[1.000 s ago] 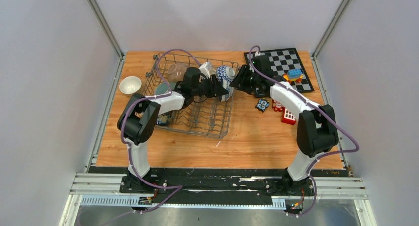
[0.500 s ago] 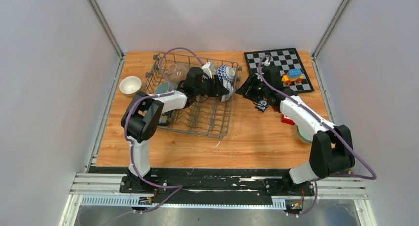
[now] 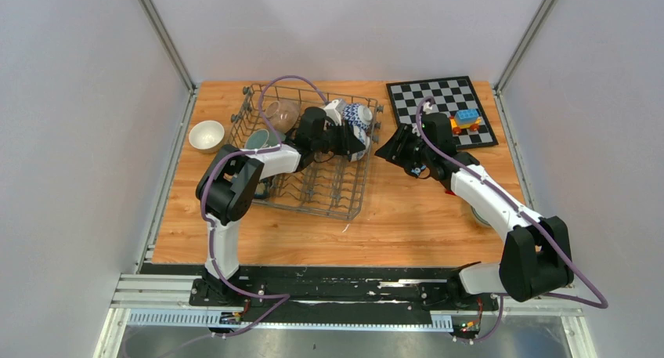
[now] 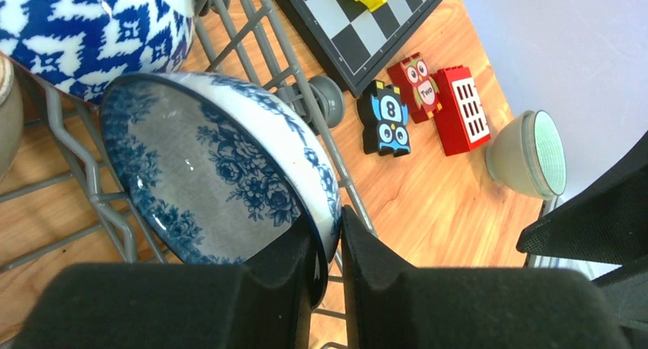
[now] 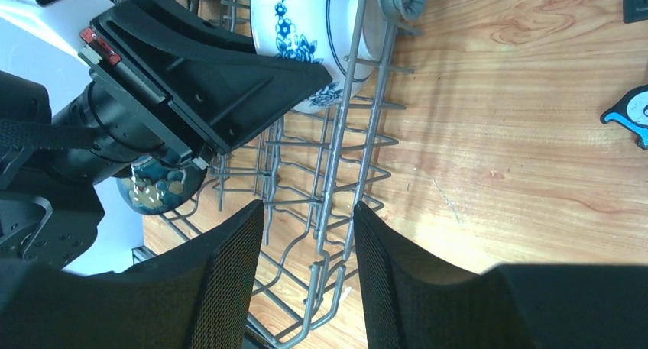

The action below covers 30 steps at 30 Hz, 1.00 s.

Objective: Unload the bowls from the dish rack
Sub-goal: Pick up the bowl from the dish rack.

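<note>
Left gripper (image 4: 327, 250) now pinches the rim of the floral bowl (image 4: 221, 173), its jaws narrower than a second ago. Right gripper (image 5: 309, 211) gapes empty at 3 o'clock of the dish rack (image 3: 329, 193). That rack, at 11 o'clock on the table (image 3: 407, 225), also holds a blue-patterned bowl (image 4: 84, 28). Blue owl block (image 4: 391, 120) reads "8", red owl block (image 4: 419, 85) "Two".

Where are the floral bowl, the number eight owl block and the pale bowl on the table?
floral bowl (image 4: 191, 166), left wrist view, its patterned inside.
owl block (image 4: 391, 121), left wrist view, its front face.
pale bowl (image 4: 510, 156), left wrist view, its outer wall.
</note>
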### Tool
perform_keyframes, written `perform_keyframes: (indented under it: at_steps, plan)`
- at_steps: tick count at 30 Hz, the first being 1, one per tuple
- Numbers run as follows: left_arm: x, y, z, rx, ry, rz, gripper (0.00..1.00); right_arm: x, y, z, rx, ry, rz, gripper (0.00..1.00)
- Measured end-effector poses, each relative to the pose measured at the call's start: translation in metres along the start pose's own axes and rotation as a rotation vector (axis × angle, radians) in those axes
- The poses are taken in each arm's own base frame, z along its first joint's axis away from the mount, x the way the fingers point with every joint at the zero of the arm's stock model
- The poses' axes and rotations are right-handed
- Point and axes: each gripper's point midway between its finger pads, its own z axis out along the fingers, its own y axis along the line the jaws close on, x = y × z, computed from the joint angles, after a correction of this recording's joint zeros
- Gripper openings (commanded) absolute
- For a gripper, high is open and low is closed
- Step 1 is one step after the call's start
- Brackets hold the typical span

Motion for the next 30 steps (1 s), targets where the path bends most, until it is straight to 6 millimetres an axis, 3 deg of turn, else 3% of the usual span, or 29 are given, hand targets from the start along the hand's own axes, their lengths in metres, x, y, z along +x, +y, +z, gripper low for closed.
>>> perform_keyframes:
  at_steps: [4, 18, 30]
  plan:
    - [-0.001, -0.003, 0.0, 0.013, -0.003, 0.014, 0.0, 0.0, 0.001, -0.003, -0.007, -0.003, -0.01, 0.5]
    - [-0.006, -0.003, -0.004, 0.045, -0.013, 0.009, 0.0, 0.005, -0.003, -0.005, -0.003, 0.001, -0.032, 0.5]
    - [-0.022, -0.012, -0.021, 0.137, -0.03, -0.048, 0.0, 0.008, -0.006, -0.004, 0.0, 0.009, -0.038, 0.49]
